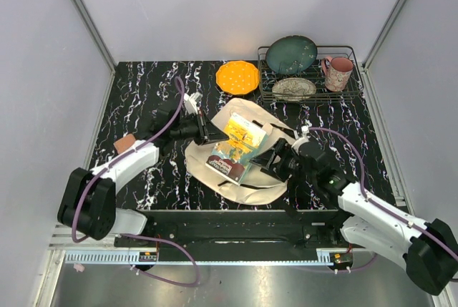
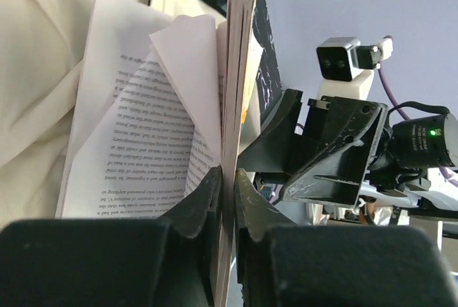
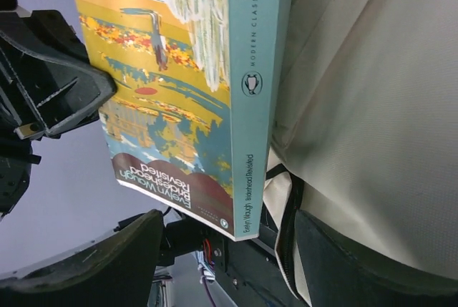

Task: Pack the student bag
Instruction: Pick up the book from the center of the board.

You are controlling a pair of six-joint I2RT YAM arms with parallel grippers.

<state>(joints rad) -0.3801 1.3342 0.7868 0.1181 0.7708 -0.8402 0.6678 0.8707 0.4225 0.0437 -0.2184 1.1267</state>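
The student bag (image 1: 247,182), cream-beige fabric, lies flat in the middle of the table. Over it is a paperback book (image 1: 237,148) with a yellow and teal cover, tilted. My left gripper (image 1: 207,134) is shut on the book's edge; in the left wrist view the fingers (image 2: 204,203) pinch a thin stack of pages (image 2: 227,142) while other pages fan open. My right gripper (image 1: 275,158) stands open beside the book's right side. In the right wrist view the book's spine (image 3: 250,106) hangs between the wide-apart fingers (image 3: 93,264), touching neither. The bag's fabric (image 3: 372,106) and a black zipper lie behind it.
An orange plate (image 1: 237,76) lies at the back of the table. A wire rack (image 1: 351,92) at the back right holds a teal plate (image 1: 291,54), a patterned dish (image 1: 294,88) and a pink mug (image 1: 338,72). A small brown block (image 1: 124,143) lies by the left arm.
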